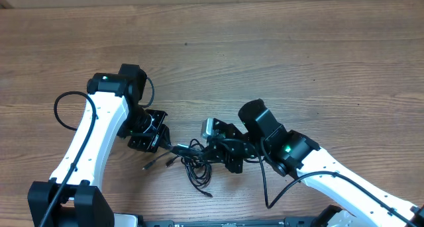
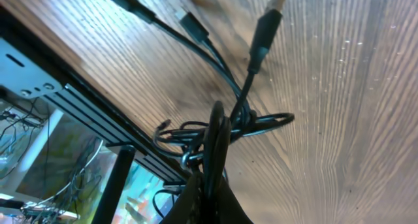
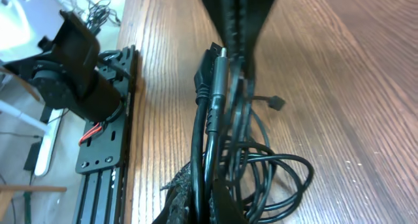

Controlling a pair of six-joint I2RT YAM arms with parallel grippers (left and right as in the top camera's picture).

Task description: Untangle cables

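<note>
The cables (image 1: 193,162) are thin black cords in a small tangle held up above the wooden table between my two grippers. My left gripper (image 1: 173,147) reaches in from the left and is shut on a few cords (image 2: 215,129). From there, plug ends (image 2: 268,21) fan out over the wood. My right gripper (image 1: 202,151) comes in from the right and is shut on the same bundle. In the right wrist view its fingers (image 3: 186,194) clamp cords beside a silver-tipped plug (image 3: 219,70), with loops (image 3: 287,178) hanging to the right. The left gripper's dark fingers (image 3: 235,15) hang just beyond.
The table's near edge carries a black metal rail (image 3: 104,152) with an arm base (image 3: 72,61) on it. Thicker arm cables (image 1: 59,111) (image 1: 266,187) loop beside the left arm and under the right arm. Bare wood stretches across the far side (image 1: 265,42).
</note>
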